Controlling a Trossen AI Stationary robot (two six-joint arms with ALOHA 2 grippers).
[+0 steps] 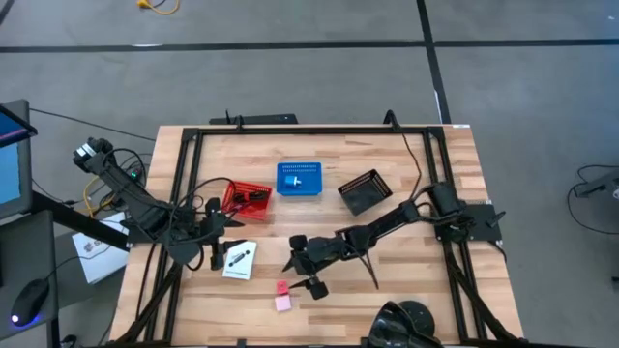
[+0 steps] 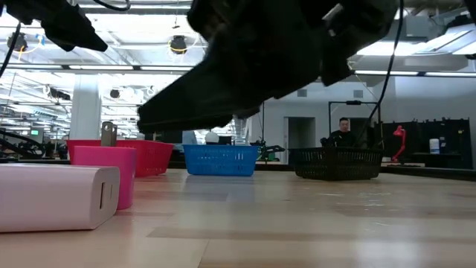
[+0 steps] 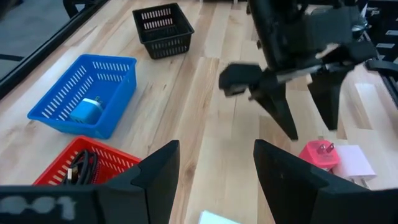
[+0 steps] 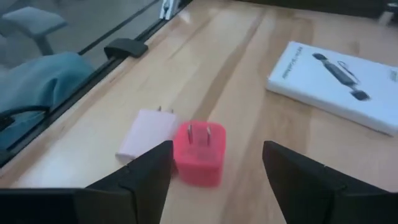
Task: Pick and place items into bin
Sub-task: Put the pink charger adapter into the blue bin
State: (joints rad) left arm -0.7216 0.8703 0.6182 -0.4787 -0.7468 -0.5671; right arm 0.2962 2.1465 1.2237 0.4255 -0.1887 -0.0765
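While the left claw (image 1: 215, 242) waits spread near the surface's (image 1: 406, 290) left edge, the right claw (image 1: 311, 269) hangs spread over two pink cubes (image 4: 200, 152) near its front edge.

Bright and even from overhead, with ceiling lamps (image 2: 178, 45) glaring white in the low view. Soft, short shadows under both arms on the counter (image 1: 319, 290) from above. Right arm a near-black silhouette up close in the low view, edges smeared. Own fingers (image 4: 134, 177) soft and out of focus in the right wrist view, pink cube (image 4: 199, 152) slightly fuzzy. Faint sheen on the wood.
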